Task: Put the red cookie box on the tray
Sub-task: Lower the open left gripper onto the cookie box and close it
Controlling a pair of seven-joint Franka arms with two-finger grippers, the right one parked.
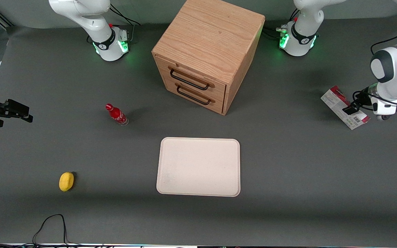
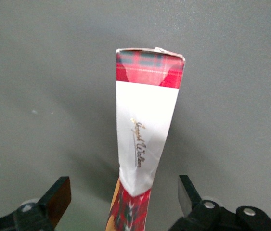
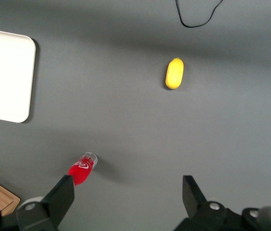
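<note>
The red cookie box (image 1: 334,101) rests on its narrow edge on the grey table, toward the working arm's end, well apart from the tray. In the left wrist view its red edge with the white patch (image 2: 145,130) runs straight between the two fingers. My left gripper (image 1: 350,109) is low over the box and open (image 2: 124,190). One dark fingertip (image 2: 58,197) stands on each side of the carton with a gap to it. The cream tray (image 1: 198,167) lies flat and bare in the middle of the table, nearer the front camera than the cabinet.
A wooden two-drawer cabinet (image 1: 207,51) stands at the table's middle, farther from the front camera. A small red cola bottle (image 1: 116,115) and a yellow lemon-shaped object (image 1: 66,181) sit toward the parked arm's end. A black cable (image 1: 50,224) loops at the table's near edge.
</note>
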